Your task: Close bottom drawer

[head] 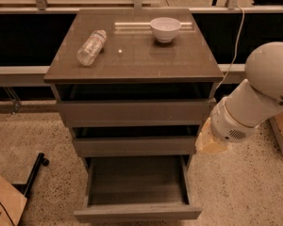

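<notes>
The tool point(208, 142) is at the end of the white robot arm point(254, 98), close against the right side of the table point(132, 62), level with the middle drawer point(134, 146). Only its pale tan end shows. Whether it is open or closed cannot be told, and nothing can be seen in its hold. The arm rises from there up and away to the right of the table, ending in a large rounded white joint.

The table is a grey-brown unit with three drawers. The bottom drawer point(137, 212) is the lowest of them and is pulled far out toward the camera. Its plain flat front stands well forward of the table's face, and the shallow grey box behind it is open to view from above. The tool is above and to the right of this drawer and does not touch it. The middle drawer and the taller-fronted top drawer point(132, 112) each stick out a little from the table's face.

A clear plastic bottle point(91, 47) lies on its side on the left part of the table top. A white bowl point(165, 28) stands upright toward the back right, well apart from the bottle.

The table stands on a speckled floor point(236, 192). A black wheeled leg point(35, 166) and a cardboard box point(4, 204) are low to its left. A white cable point(236, 46) hangs behind its right rear corner.
</notes>
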Tool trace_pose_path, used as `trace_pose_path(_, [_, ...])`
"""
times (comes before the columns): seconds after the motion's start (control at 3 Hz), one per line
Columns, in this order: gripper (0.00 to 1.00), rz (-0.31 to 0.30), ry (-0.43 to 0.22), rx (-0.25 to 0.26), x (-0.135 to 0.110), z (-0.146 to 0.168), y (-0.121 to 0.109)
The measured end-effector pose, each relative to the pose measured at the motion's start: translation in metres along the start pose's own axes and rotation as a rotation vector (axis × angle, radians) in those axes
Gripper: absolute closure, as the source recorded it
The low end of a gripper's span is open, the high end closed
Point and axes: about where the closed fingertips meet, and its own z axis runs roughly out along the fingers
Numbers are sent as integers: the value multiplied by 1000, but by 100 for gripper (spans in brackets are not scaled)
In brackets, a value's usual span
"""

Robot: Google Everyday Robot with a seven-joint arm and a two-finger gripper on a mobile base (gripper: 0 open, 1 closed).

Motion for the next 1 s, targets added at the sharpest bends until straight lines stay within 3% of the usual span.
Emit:
trace_pose_path(0.33, [100,-1,0,2,0,0,0])
trace_pose_path(1.0, [100,-22,0,-120,-4,86,6])
